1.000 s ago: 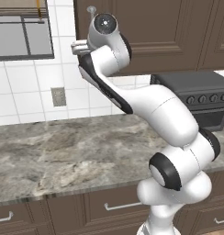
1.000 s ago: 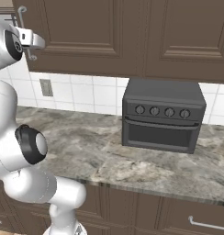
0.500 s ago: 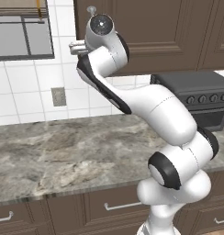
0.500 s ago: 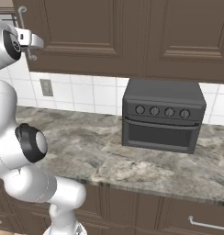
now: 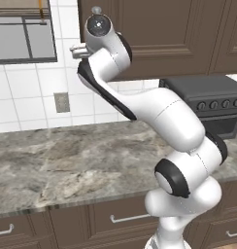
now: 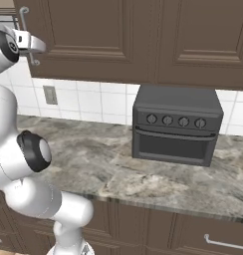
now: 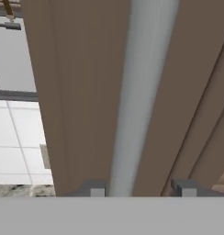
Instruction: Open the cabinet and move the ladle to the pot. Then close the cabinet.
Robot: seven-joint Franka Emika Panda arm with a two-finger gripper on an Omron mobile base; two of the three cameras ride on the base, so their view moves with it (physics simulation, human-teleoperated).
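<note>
Hand view alone shows the pincer (image 7: 140,187) spread open around the cabinet's (image 7: 81,92) handle (image 7: 141,92).

The cabinet (image 6: 93,35) hangs on the wall above the table (image 6: 143,174). Its bar handle (image 7: 141,92) runs up the door's left edge, and the claw (image 7: 143,187) sits at it, one fingertip on either side. A toaster oven (image 6: 176,130) stands on the table, right of the arm, below the cabinet. A wall outlet (image 5: 61,102) sits left of the arm, under a window (image 5: 23,34).
</note>
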